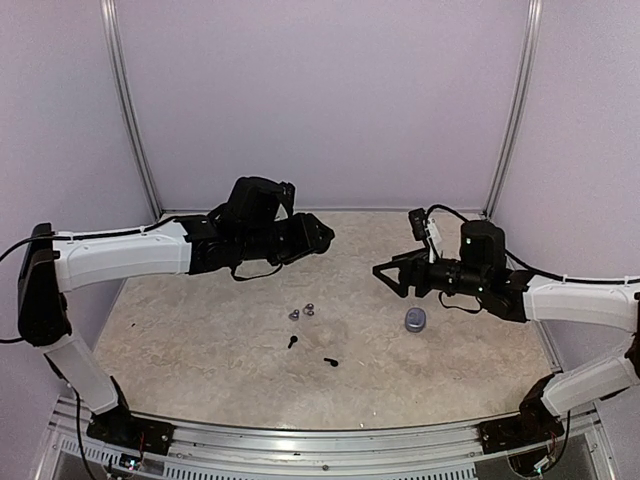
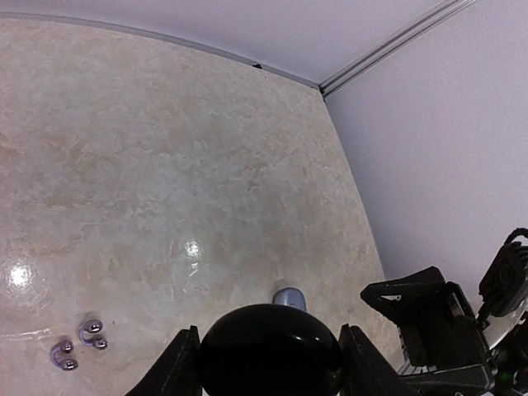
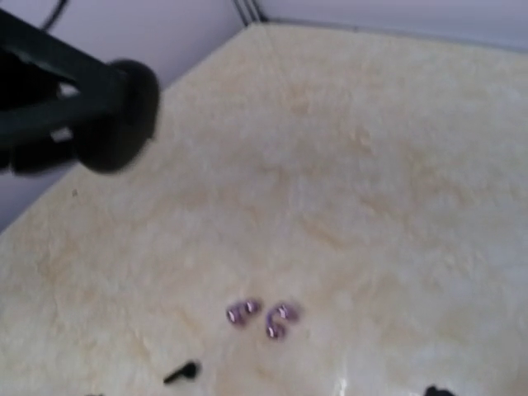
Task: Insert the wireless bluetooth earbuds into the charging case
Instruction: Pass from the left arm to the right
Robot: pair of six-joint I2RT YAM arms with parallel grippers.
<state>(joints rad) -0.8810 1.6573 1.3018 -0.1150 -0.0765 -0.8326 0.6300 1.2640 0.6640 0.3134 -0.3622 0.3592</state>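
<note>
At centre, black earbud (image 1: 330, 361) lies left-right; left gripper (image 1: 318, 236) clamps case (image 2: 268, 351), right gripper (image 1: 386, 277) gapes

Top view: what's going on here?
The left gripper holds a black puck clamped between its fingers, raised above the table. The right gripper hangs open and empty near a grey puck resting on the table. All four earbuds lie loose between the arms: two silvery earbuds side by side, two black earbuds nearer the bases. None is in a case yet.
</note>
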